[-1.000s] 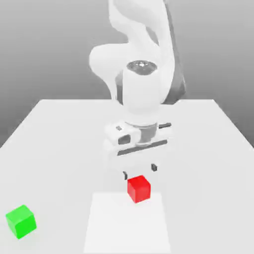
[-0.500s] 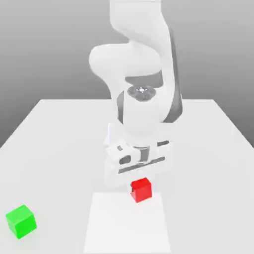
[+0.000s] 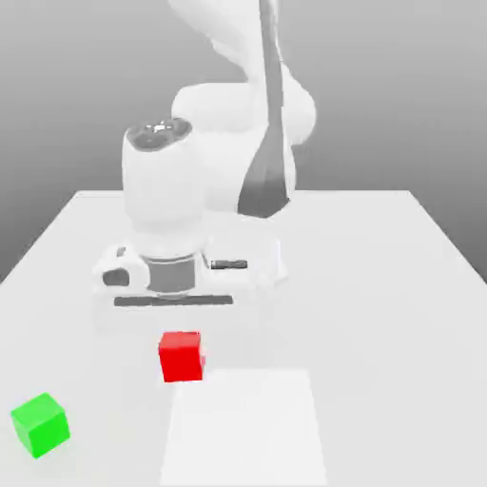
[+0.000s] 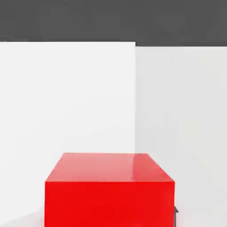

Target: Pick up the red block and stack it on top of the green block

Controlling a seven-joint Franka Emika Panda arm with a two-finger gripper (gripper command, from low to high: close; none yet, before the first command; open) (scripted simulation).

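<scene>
The red block (image 3: 181, 356) sits directly under my hand, and my gripper (image 3: 180, 335) is shut on it. In the hand view the red block (image 4: 109, 188) looms close, with the white table behind it. The green block (image 3: 40, 424) rests on the table near the front edge, at the exterior view's far left, well apart from the red block and lower in that view. The hand's body hides where the fingers meet the cube.
The white table (image 3: 380, 285) stretches wide around the arm. A slightly brighter rectangular patch (image 3: 245, 428) lies on the table at the front middle, just to the right of the red block. The arm's bulky links (image 3: 219, 143) rise behind the hand.
The hand came down over the red block and the jaws shut on it. The hand and block have since swung to the exterior view's left, towards the green block.
</scene>
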